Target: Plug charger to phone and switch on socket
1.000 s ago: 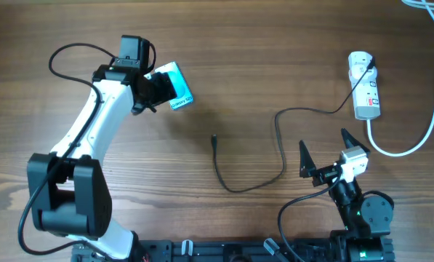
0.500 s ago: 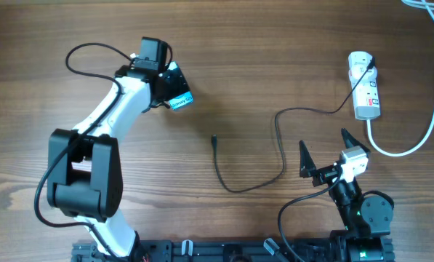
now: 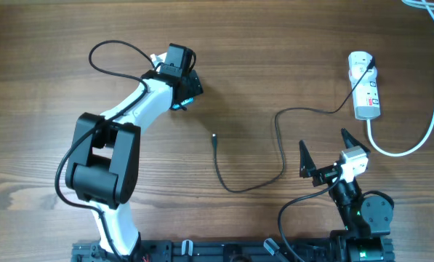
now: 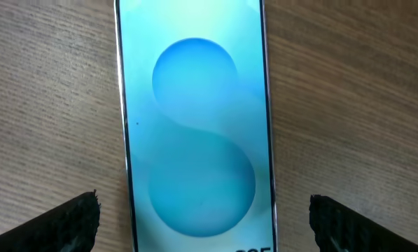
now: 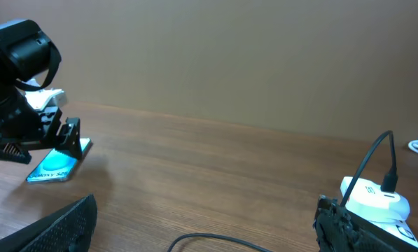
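Wood-grain table (image 3: 289, 44), 2 arms, plug not in yet.
Left gripper (image 3: 189, 89) hangs low over the phone (image 4: 194, 140), upper middle-left of the overhead view. Its jaws are wide open w/ each finger off the phone's sides, so it holds nothing. Phone lies flat, screen up, prob. so the plug can slide in; it looks smooth, shiny blue, w/ a thin white rim. Right gripper (image 3: 323, 142), lower right, is wide open & empty too. Charger (image 3: 235, 190) is a thin black bendy wire looping mid-frame; its tiny tip (image 3: 214, 137) lies apart from the phone. Socket (image 3: 365, 91), a hard white plastic bar, sits upper right w/ a thick white cord (image 3: 420, 145).
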Tool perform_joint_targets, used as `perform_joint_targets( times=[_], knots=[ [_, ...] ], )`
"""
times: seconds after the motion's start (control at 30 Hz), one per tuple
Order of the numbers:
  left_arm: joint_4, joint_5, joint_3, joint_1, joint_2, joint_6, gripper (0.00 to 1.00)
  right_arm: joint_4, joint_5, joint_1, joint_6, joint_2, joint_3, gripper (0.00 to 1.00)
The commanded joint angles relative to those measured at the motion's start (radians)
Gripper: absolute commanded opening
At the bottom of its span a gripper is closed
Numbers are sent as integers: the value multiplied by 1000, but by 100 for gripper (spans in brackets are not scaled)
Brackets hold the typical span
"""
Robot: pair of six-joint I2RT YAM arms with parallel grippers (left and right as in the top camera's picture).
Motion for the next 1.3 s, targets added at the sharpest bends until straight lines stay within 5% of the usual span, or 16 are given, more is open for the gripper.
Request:
perform_joint_targets(
  times=[0.0, 0.27, 0.4, 0.47, 0.63, 0.83, 1.27],
  knots=[
    [6, -27, 12, 3, 44, -10, 100, 3, 6, -3, -18, -8, -2, 100],
    [-17, -8, 12, 6, 75, -10, 100, 3, 6, -3, -18, -8, -2, 100],
    [-17, -7, 12, 6, 75, -7, 87, 3, 7, -3, -18, -8, -2, 100],
    [-11, -8, 12, 8, 75, 11, 100, 3, 6, -3, -18, -8, -2, 100],
    [-4, -7, 12, 35, 75, 20, 100, 3, 6, -3, -18, -8, -2, 100],
    [-50, 116, 12, 61, 75, 21, 82, 3, 6, -3, -18, -8, -2, 100],
    [-274, 228, 12, 61, 74, 130, 74, 3, 6, -3, -18, -8, -2, 100]
  ],
)
